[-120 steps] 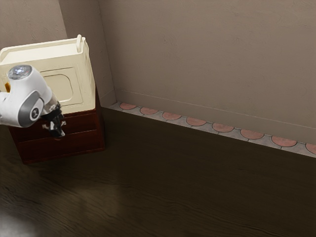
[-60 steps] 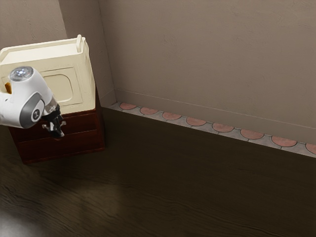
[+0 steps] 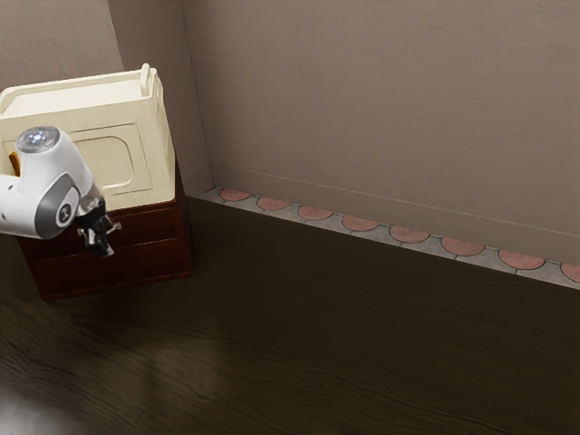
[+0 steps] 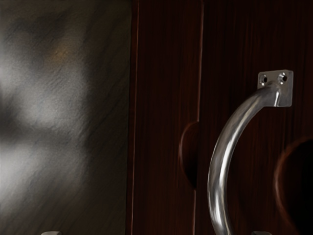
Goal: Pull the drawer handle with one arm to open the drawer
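Close in front of the dark red cabinet's drawer front [image 3: 149, 228], my gripper [image 3: 101, 246] points downward in the exterior view. Silver ends of the handle [image 3: 115, 227] show on both sides of it. The wrist view has the curved metal handle [image 4: 224, 159] with its screwed mount on the dark wood. Small tips of my gripper [image 4: 156, 233] stand wide apart at that view's lower edge, so it is open. The handle's bar runs down between them, nearer one tip; its lower part is hidden. I see no gap around the drawer front.
A cream box [image 3: 109, 163] with a raised rim rests on top of the cabinet [image 3: 127, 267]. Behind is a plain wall [image 3: 381, 109], with a strip of pink and grey tiles [image 3: 360, 223] along its base. Dark wood-grained surface [image 3: 344, 344] spreads out beside the cabinet.
My hand has shifted slightly and changed its tilt in front of the handle, and the arm's upper part has lowered a little. The cabinet and its drawer front have not visibly moved.
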Available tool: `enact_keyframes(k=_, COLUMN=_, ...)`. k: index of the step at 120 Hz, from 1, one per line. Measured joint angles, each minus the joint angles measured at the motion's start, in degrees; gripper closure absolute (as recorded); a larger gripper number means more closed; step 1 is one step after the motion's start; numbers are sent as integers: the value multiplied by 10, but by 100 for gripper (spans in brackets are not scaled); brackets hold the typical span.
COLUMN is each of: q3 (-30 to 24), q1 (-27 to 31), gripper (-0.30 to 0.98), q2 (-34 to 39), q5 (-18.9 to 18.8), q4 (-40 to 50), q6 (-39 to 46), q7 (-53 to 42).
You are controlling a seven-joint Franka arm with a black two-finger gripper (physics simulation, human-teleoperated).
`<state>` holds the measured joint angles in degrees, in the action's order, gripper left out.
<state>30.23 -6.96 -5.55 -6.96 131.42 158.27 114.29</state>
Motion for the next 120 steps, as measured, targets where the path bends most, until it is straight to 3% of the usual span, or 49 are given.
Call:
enact_keyframes(k=81, q3=0, q1=15, gripper=21, q2=-13, q5=5, q4=1, q6=0, q7=1)
enact_keyframes(k=120, q3=0, q1=15, gripper=39, q2=-11, q5=8, q4=4, q6=-2, q7=1)
